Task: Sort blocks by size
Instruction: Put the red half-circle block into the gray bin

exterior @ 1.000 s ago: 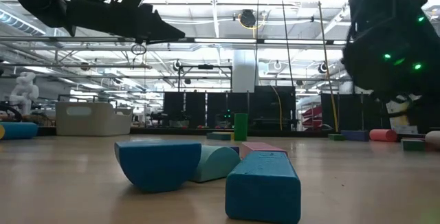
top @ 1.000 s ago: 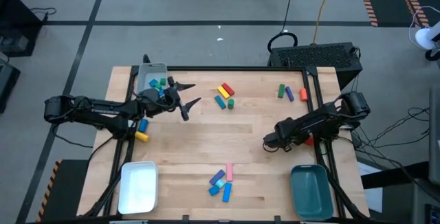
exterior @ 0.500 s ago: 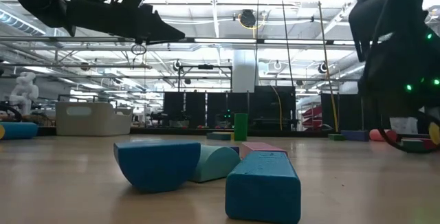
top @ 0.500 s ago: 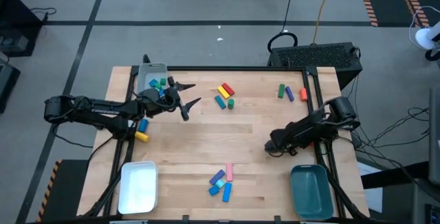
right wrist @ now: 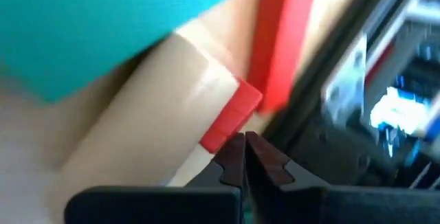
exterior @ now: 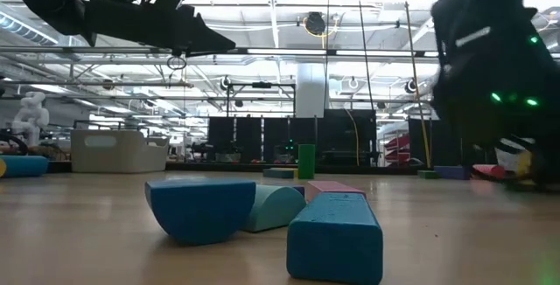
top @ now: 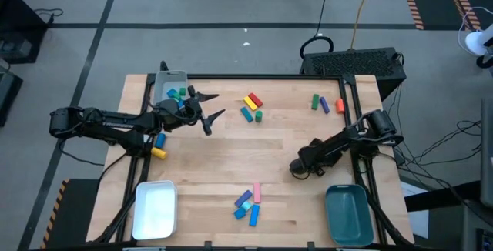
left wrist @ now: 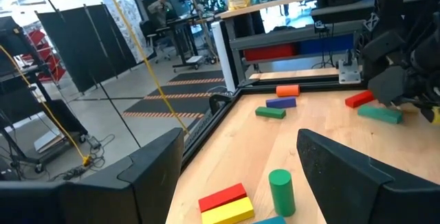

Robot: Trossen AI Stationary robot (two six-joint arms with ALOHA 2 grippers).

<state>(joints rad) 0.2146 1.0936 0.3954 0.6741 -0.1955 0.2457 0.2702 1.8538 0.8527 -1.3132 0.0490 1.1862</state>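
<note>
While the left gripper [top: 209, 105] is held open and empty above the table [top: 285, 147], beside the grey tray [top: 171, 81] with its few blocks [top: 179, 93], two more blocks [top: 159, 145] lie near the left edge. Red, yellow, blue and green blocks [top: 251, 106] are clustered at the middle rear, and others [top: 248, 202] at the front between the white tray [top: 155, 208] and teal tray [top: 347, 213]. Further right, the right gripper [top: 296, 166] is seen closed and low, with nothing in its tips.

You have bare bench [top: 231, 158] mid-way; block clusters [top: 252, 106] [top: 248, 203] bound it far and near.
</note>
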